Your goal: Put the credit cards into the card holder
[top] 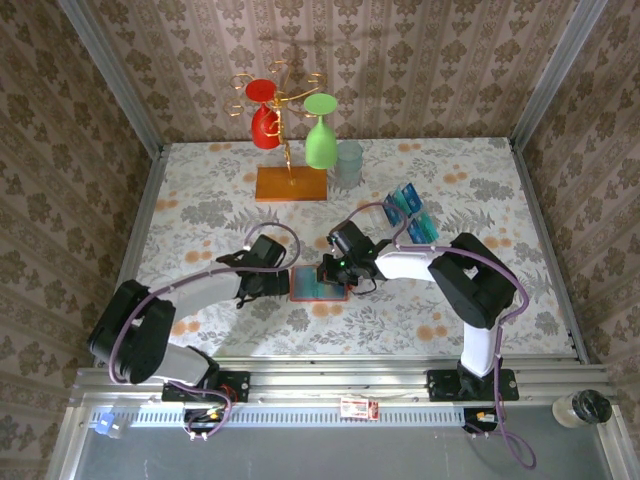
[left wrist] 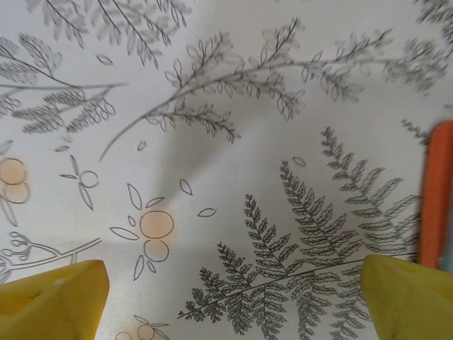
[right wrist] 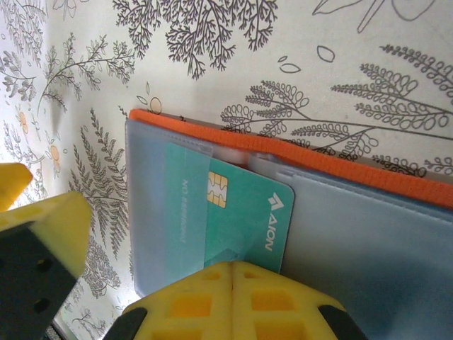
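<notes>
The card holder lies open on the flowered cloth, orange-edged with grey-blue pockets. A teal credit card with a gold chip sits partly inside its left pocket, the right half still showing. My right gripper is shut, its joined yellow tips at the card's near edge. My left gripper hangs open over bare cloth just left of the holder, whose orange edge runs beside its right finger. One of the left gripper's fingers shows in the right wrist view. More blue and teal credit cards stand at the back right.
A wooden-based stand with a red glass and a green glass is at the back centre, a clear cup beside it. Patterned walls close in the table on three sides.
</notes>
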Available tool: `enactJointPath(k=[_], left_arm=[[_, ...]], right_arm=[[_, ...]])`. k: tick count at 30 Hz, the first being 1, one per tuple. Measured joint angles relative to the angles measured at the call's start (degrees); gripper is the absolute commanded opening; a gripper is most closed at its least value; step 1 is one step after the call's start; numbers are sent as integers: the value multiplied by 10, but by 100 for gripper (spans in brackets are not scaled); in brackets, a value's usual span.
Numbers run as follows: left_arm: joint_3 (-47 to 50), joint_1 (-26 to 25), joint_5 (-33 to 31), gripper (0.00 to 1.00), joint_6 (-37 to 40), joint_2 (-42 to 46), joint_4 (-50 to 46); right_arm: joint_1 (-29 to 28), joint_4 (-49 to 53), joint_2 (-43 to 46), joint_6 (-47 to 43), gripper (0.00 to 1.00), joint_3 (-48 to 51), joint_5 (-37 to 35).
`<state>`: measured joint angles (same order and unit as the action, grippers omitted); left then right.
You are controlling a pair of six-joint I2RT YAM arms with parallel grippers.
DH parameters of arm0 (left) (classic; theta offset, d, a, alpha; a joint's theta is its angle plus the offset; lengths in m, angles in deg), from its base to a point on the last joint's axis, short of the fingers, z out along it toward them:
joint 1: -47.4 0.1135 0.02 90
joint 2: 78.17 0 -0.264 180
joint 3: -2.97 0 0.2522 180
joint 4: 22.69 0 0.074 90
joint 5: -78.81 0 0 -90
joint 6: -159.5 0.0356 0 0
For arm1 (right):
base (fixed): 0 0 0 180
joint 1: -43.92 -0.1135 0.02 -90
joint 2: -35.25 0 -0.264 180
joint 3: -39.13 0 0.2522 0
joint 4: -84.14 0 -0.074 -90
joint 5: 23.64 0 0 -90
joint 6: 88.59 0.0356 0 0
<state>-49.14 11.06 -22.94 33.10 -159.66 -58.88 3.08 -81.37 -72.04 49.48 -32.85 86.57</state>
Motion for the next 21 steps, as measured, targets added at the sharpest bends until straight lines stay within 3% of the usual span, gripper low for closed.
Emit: enactJointPath(k=[21], left_arm=[[-33,-8,8,91,9,-48,0]], right_arm=[[-18,31,-47,-7,0,-72,13]])
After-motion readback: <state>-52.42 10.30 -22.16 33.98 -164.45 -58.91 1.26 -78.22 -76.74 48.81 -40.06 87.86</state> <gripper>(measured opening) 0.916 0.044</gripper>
